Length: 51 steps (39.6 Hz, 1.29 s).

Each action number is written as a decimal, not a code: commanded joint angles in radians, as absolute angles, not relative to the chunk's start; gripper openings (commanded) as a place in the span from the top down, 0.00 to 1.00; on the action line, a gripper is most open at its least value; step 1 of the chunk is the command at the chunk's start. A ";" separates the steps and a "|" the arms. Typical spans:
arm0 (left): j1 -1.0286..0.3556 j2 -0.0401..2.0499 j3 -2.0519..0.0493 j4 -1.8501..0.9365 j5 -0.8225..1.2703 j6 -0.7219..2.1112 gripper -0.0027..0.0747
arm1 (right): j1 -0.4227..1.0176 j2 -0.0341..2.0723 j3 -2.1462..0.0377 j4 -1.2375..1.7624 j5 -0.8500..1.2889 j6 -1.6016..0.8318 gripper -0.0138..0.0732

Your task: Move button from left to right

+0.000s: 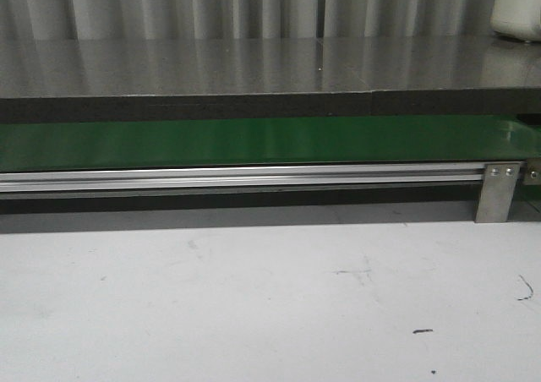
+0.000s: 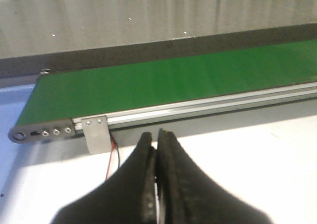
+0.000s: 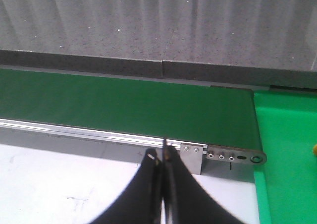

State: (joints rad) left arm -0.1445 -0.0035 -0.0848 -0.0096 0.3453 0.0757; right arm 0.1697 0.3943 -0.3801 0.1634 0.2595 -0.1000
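Note:
The button does not show on the green belt (image 1: pixel 254 141) in any view. The belt also shows bare in the left wrist view (image 2: pixel 173 80) and the right wrist view (image 3: pixel 124 105). A small yellow speck (image 3: pixel 315 148) lies at the frame edge on a green surface; I cannot tell what it is. My left gripper (image 2: pixel 156 135) is shut and empty, over the white table near the belt's left end. My right gripper (image 3: pixel 161 154) is shut and empty, near the belt's right end. Neither gripper shows in the front view.
An aluminium rail (image 1: pixel 237 177) runs along the belt's near side, with metal brackets (image 1: pixel 497 192) (image 2: pixel 96 135) (image 3: pixel 190 157). Red and black wires (image 2: pixel 115 157) hang by the left bracket. A green surface (image 3: pixel 287 149) lies past the belt's right end. A dark counter (image 1: pixel 254 65) stands behind.

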 commanded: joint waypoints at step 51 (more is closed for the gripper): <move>0.018 -0.022 0.038 -0.071 0.104 0.038 0.99 | 0.169 0.398 -0.406 0.167 0.175 -0.109 0.92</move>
State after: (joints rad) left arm 0.0170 -0.0035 0.0093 -0.0595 0.1908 0.0499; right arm 0.1697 0.3943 -0.3801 0.1634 0.2574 -0.1000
